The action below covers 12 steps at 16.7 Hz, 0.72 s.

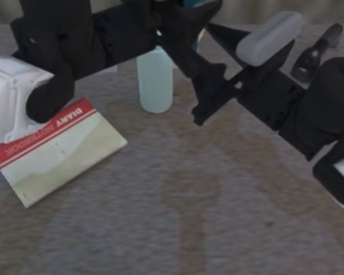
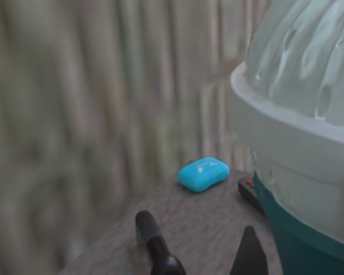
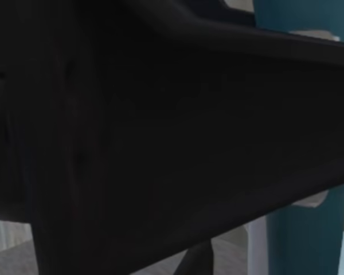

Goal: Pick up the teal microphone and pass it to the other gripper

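Teal microphone [image 2: 298, 172], ribbed white head, smooth handle

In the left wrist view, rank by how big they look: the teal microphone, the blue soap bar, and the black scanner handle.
1. teal microphone, largest by far, though it sits right at the camera.
2. and 3. blue soap bar and black scanner handle look alike; the handle is cut off.

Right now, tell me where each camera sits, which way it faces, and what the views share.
Top view: above the table, looking down on a notebook, a pale bottle and both black arms meeting near the far edge.
Left wrist view: on the left arm, close against the teal microphone, looking past it to a blue soap bar; one finger shows.
Right wrist view: on the right arm, mostly blocked by a dark arm, the microphone's teal handle behind.
Shared: both wrist views show the microphone.
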Tool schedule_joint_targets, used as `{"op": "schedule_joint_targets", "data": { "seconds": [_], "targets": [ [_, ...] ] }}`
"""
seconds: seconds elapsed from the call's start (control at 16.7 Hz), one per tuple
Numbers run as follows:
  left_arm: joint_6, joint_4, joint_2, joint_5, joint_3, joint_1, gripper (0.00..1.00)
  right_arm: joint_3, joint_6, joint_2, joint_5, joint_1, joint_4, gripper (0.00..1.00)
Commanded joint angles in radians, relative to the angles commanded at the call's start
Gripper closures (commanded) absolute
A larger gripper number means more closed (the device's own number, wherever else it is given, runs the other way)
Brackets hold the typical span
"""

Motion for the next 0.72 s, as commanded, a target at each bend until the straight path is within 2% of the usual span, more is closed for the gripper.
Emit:
{"op": "schedule_joint_targets", "data": {
  "seconds": [0.06,0.12,0.72],
  "targets": [
    [0.0,0.0,0.0,0.0,0.0,0.0,1.0,0.0,0.0,0.0,0.0,0.0,0.0,0.02],
    [0.0,0.0,0.0,0.0,0.0,0.0,1.0,0.0,0.0,0.0,0.0,0.0,0.0,0.0],
    [0.003,-0.004,-0.008,0.006,-0.002,0.01,1.0,-0.02,-0.003,-0.01,0.0,-0.005,0.0,0.0]
  ]
}}
